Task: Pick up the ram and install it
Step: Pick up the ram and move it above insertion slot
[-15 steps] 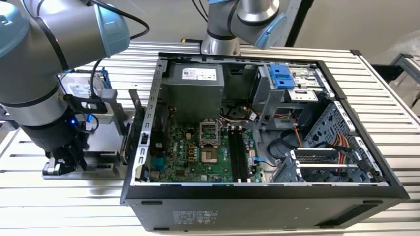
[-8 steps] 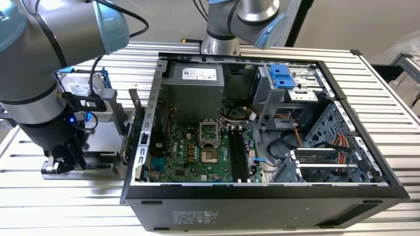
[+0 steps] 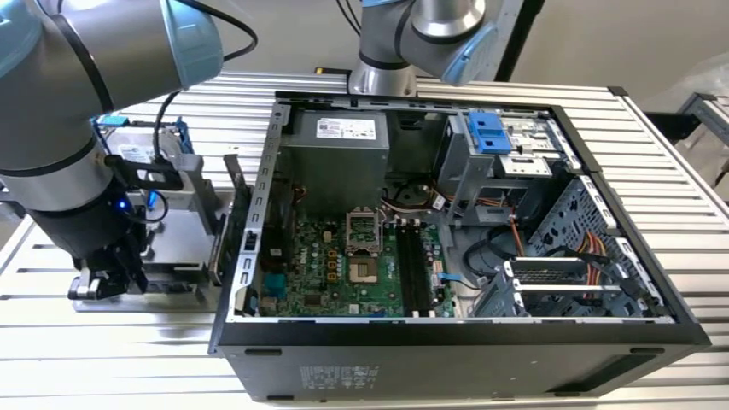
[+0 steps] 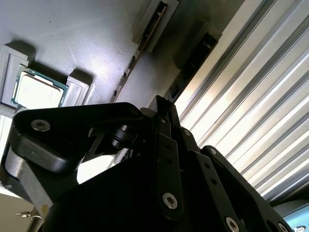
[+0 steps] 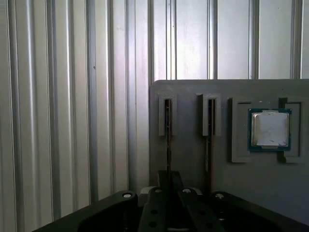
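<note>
While the arm bends low at the exterior view's left, its gripper [image 3: 105, 286] hangs over a grey parts fixture [image 3: 171, 248] on the slatted aluminium table [image 3: 102, 359], just beside the open computer case [image 3: 456, 350].

First wrist view: the fixture plate [image 5: 188, 111] carries two narrow upright slots side by side, with a square recess next to them. The ram [image 5: 167, 140] stands on edge in the slot farther from the recess, seen only as a thin dark line. The gripper [image 5: 170, 176] sits right on that line with its tips drawn close together, pinching the ram's edge; the stick is seated in its slot. A second ram stick [image 5: 208, 140] stands in the neighbouring slot, apart from the gripper. The silver processor chip [image 5: 269, 128] lies flat in the recess.

Second wrist view: the same ram [image 4: 193, 60] runs straight into the gripper [image 4: 166, 108].

Case interior, exterior view: green motherboard [image 3: 330, 265] lying flat, long dark memory slots [image 3: 416, 269] beside the processor socket [image 3: 362, 248], well apart from the gripper.
</note>
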